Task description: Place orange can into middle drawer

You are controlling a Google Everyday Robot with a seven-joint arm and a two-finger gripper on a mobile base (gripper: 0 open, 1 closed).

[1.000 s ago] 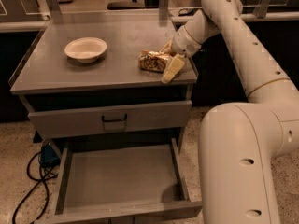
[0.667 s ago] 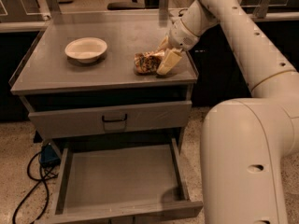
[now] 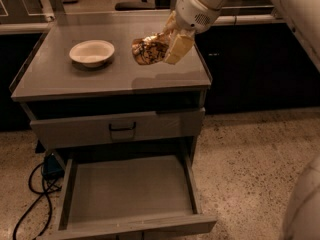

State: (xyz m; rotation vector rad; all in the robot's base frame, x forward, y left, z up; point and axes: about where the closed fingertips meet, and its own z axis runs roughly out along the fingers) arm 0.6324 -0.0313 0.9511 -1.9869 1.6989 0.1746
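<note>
My gripper [image 3: 174,45] has its jaws pinching the can [image 3: 149,50] by its right end, over the counter [image 3: 75,81], right of the bowl [image 3: 92,52]. It looks light, crinkly and crushable, so I'd grip gently across its body. The drawer [image 3: 127,191] is open below.

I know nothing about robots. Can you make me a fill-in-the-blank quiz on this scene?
1. The gripper is shut on the orange can, holding it above the ____ of the cabinet.
2. In the picture, the white bowl sits to the can's ____.
3. The middle drawer is pulled ____.
4. The drawer with the black handle is ____.
Missing words: top; left; open; closed.
</note>
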